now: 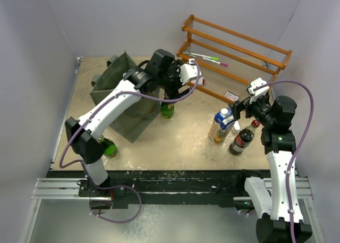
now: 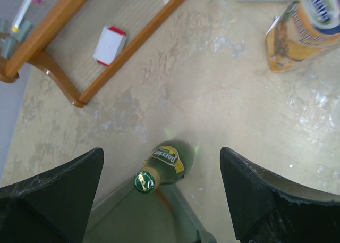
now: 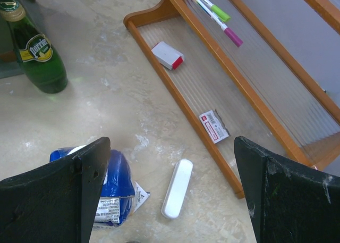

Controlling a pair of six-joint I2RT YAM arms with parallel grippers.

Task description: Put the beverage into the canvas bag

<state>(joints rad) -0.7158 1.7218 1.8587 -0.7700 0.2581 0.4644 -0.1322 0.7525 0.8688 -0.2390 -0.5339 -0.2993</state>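
The left hand (image 2: 161, 153) hangs, fingers spread wide, above the green Perrier bottle (image 2: 168, 164), which stands upright on the bench (image 2: 239, 110) just beside the canvas bag (image 1: 109, 86). Bare bench separates the bottle from the wooden rack (image 1: 234, 49). The right hand (image 3: 171, 142), also wide, hovers over the juice carton (image 3: 114, 192).

On the bench (image 1: 180, 142) two green glass bottles (image 1: 167, 110) (image 1: 110, 147) are counted; one dark cola bottle (image 1: 242, 140); one blue-topped juice carton (image 1: 222, 125); one canvas bag (image 1: 114, 89); one wooden rack (image 3: 176, 94); two markers, a green marker (image 3: 215, 10) and a pink marker (image 3: 231, 35); one red-edged white box (image 3: 168, 55); one flat packet (image 3: 214, 126); one white oblong case (image 3: 177, 188).
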